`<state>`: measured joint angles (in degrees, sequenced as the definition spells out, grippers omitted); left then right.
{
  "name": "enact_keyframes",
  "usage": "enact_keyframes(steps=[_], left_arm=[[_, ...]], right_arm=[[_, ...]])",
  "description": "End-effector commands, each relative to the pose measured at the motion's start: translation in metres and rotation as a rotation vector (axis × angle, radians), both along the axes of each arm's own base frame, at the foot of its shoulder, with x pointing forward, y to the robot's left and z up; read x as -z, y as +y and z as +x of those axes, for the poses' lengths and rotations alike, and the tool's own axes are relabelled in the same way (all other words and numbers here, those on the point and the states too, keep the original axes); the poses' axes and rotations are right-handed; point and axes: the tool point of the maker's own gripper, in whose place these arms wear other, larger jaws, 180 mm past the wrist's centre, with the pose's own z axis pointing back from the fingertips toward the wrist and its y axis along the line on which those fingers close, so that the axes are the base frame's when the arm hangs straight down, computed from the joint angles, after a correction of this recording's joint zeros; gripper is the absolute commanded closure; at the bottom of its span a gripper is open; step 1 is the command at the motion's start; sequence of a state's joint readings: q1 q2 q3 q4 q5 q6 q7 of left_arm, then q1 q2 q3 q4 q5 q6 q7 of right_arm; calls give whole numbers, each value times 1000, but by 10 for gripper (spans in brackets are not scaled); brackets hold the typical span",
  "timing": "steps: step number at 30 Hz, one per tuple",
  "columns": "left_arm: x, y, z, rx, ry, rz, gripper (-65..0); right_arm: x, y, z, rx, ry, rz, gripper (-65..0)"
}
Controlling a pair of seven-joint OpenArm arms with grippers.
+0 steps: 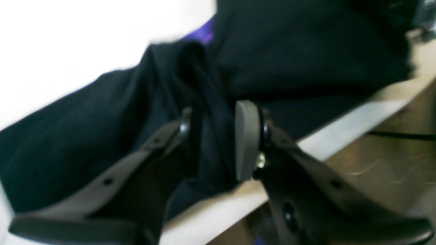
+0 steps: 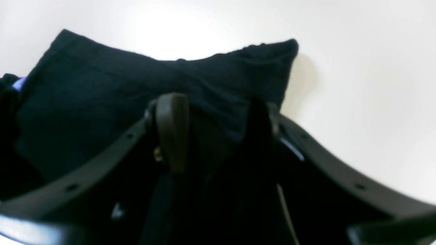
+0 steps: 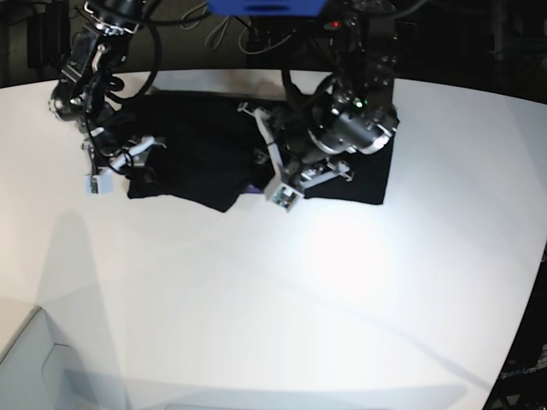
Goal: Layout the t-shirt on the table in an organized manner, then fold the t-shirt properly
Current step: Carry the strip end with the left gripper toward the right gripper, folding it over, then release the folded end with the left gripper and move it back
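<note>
Two arms: both are at the soft black short-sleeved t-shirt (image 3: 201, 158), spread along the far side of the smooth white table (image 3: 282, 290).
Left gripper (image 1: 218, 141): fingers narrow, at the cloth; grip or release, cannot tell.
Right gripper (image 2: 214, 132): fingers fairly wide, above the bunched cloth.
Long axis: sideways between both arms.

Matte black cloth t-shirt (image 3: 205, 158) (soft, creased) on smooth white table (image 3: 282, 290).
</note>
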<state>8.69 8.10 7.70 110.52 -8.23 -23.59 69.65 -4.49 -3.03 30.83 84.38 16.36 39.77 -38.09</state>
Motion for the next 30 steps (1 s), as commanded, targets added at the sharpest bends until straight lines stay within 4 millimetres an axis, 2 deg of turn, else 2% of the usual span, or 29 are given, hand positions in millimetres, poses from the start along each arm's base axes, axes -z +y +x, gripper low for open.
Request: enact_keyframes(steps=[1,3,5,8,12,15,17,19,24,26,30], left_arm=[[-11,-2,5,-1,-32,-34,-173],[-12,0,4,15,-30,-55,-173],[-13,2,4,11,-26,-76,-203],[-19,33,18,-91,-51,-70,-249],[-18,105,41,-262,-80,6,-235],[-9,165,45,-366,-66,79,-200],[-8,196,52,-417,-63,90,-157],[0,218,55,-445,-30,85,-126],[25,241,59,-463,64,75,-42],[32,245,58,-470,87,85,0],[37,244,59,-469,89,77,-2]], right_arm=[[-7,-2,4,-3,-24,-8,-271],[-6,-2,4,-3,-22,-8,-271],[-7,-2,4,-3,-24,-8,-272],[-7,-2,4,-3,-25,-9,-273],[-9,-2,7,-3,-31,-9,-273],[-17,-4,10,-3,-54,-23,-273],[-28,-5,13,-2,-82,-39,-274],[-39,-7,16,-2,-111,-58,-275],[-55,-9,19,-4,-152,-91,-275],[-52,-11,15,-16,-120,-104,-271],[-43,-12,10,-32,-54,-115,-269]])
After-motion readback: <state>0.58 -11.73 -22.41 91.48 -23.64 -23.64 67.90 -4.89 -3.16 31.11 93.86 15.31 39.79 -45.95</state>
